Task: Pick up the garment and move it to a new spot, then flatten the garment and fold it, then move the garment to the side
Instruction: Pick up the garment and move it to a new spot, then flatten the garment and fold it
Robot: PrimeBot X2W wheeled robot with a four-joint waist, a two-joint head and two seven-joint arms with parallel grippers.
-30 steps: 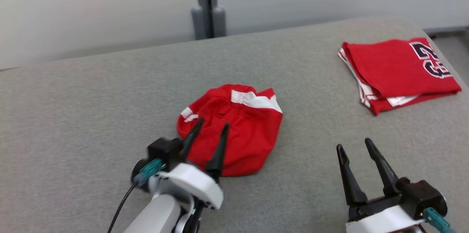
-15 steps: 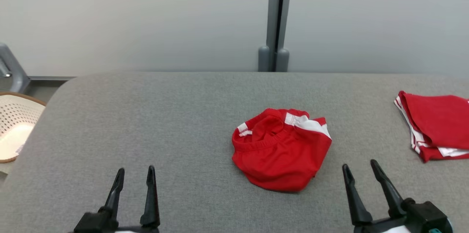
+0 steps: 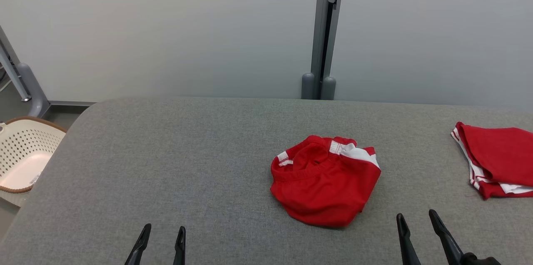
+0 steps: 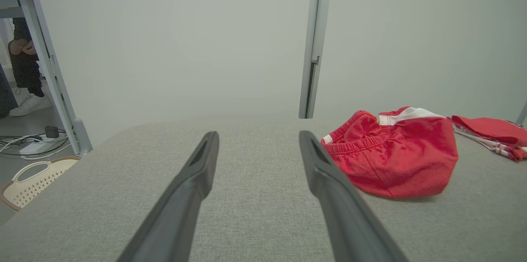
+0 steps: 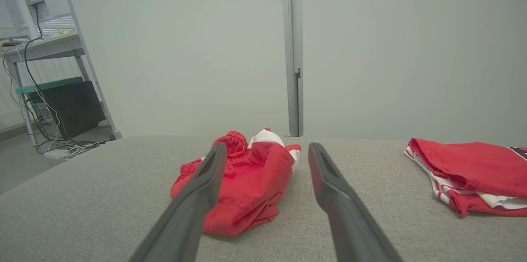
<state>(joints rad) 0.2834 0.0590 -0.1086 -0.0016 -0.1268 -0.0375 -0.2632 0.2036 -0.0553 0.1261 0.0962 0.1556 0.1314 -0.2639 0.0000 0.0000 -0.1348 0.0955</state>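
The grey cloth-covered worktop (image 3: 175, 152) has a straight back edge along a pale wall panel and a rounded back-left corner. A grey post (image 3: 325, 31) stands behind that back edge. The garment, a pair of red shorts (image 3: 325, 181) with white trim and an elastic waistband, lies crumpled in a heap right of the worktop's middle, well apart from the back edge. A wide stretch of grey cloth runs from the shorts to the left edge, and a narrower strip separates them from a folded red jersey (image 3: 495, 161) with white-striped hems, which lies at the right end of the worktop.

The left gripper (image 3: 163, 231) hovers over the near part of the worktop, left of the shorts and well apart from them, its fingers spread and gripping nothing. The right gripper (image 3: 416, 219) hovers just near-right of the shorts, its fingers likewise spread and touching no cloth.

Off the left edge, lower than the worktop, stands a cream perforated laundry basket (image 3: 25, 144) with a brown rim; its pale floor shows inside.
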